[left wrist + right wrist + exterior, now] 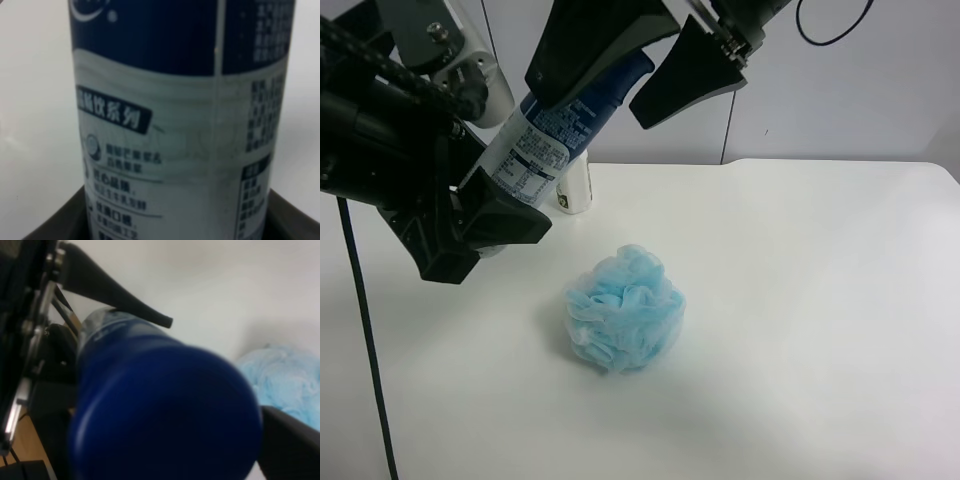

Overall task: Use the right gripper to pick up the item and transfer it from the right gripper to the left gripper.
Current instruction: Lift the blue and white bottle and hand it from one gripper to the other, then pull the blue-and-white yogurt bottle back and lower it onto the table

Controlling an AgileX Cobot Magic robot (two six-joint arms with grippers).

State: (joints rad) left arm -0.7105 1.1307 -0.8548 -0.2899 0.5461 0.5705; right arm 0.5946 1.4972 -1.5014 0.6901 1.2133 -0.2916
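The item, a slim silver-white can (550,135) with a blue label and dark blue cap, hangs tilted above the table between both claws. The left gripper (495,195), on the arm at the exterior high view's left, is shut on the can's lower end. In the left wrist view the can (175,125) fills the frame, with the left gripper (175,220) at its sides. The right gripper (585,100) straddles the cap end with its jaws spread and a gap beside the can. In the right wrist view the blurred cap (160,410) sits between the right gripper's (215,365) fingers.
A fluffy light-blue mesh puff (625,308) lies on the white table (800,300) near the middle; it also shows in the right wrist view (285,380). A white bottle (575,190) stands behind the can. A black cable hangs at the left edge.
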